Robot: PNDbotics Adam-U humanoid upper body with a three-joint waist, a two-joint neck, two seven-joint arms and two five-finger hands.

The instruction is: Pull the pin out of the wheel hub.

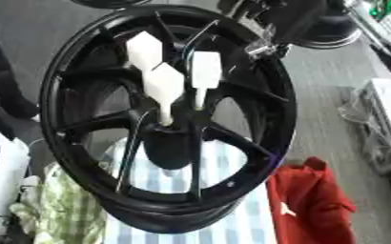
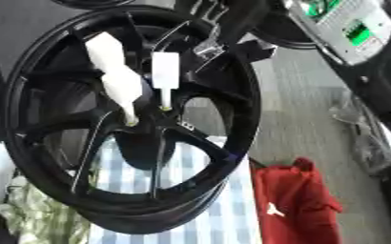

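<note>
At the hub, pins seated, hand up by the rim

On the blue checked cloth (image 1: 225, 164) towards the bench's near edge, the black wheel (image 1: 74, 143) stands tilted, white pins (image 1: 164, 88) stuck by thin shafts in the wheel hub (image 1: 169, 140). The right hand (image 1: 264, 44) hangs at the wheel's upper rim, apart from the pins; I cannot tell how open it is. A sideways tug could jam a shaft, or tip the leaning wheel

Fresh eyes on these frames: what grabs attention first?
A large black spoked wheel fills the middle, tilted over a blue-checked cloth. White pins with broad heads stick out of its hub, stark against the black. A red bag sits at lower right. One robot hand can be made out.
</note>
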